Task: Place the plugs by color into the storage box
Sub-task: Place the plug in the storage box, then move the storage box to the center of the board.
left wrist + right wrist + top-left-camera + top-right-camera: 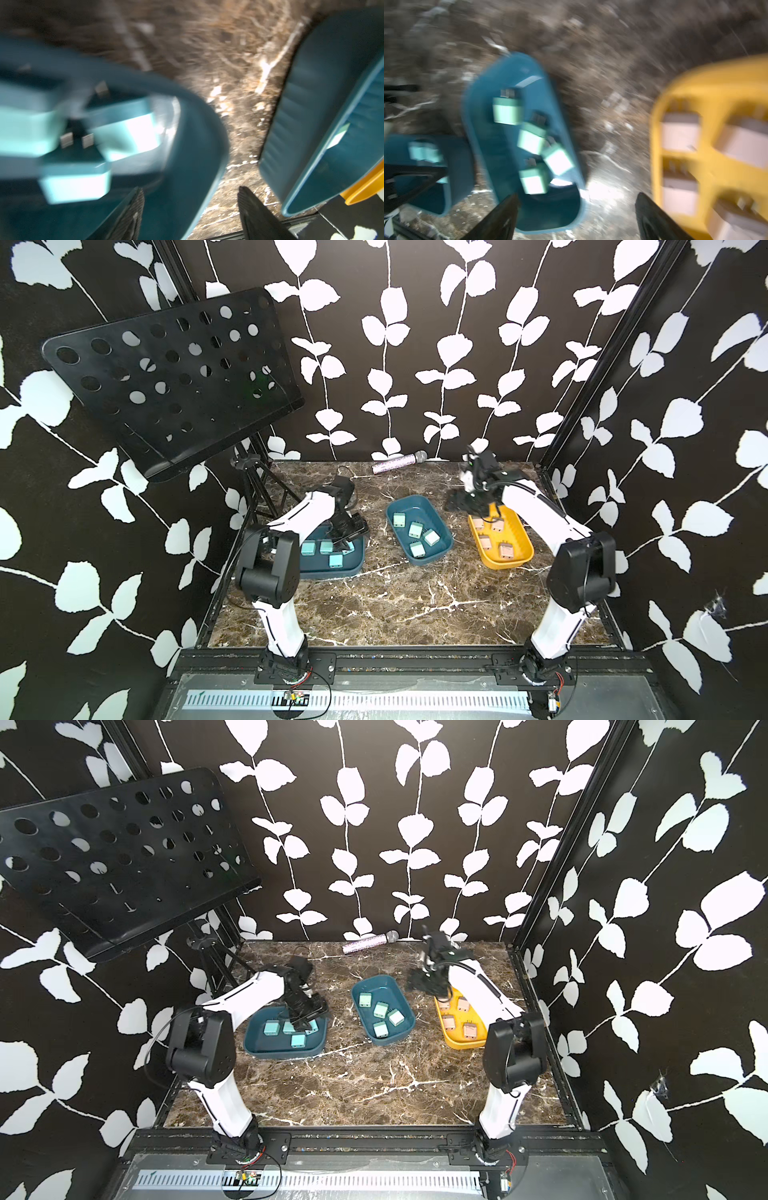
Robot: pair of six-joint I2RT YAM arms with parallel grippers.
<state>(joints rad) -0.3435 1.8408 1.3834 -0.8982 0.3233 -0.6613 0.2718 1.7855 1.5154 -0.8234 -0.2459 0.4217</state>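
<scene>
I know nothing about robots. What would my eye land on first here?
Three trays in a row on the marble table stand out: a yellow tray on the robot's right holding pinkish plugs, a middle teal tray with mint green plugs, and a left teal tray with light blue plugs. A big black perforated music stand looms at the left rear, and the walls are black with white leaves.

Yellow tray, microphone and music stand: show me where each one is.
yellow tray (509,562), in a top view, on its front rim.
microphone (399,463), in a top view, on its glittery handle.
music stand (187,377), in a top view, on its perforated desk.
</scene>
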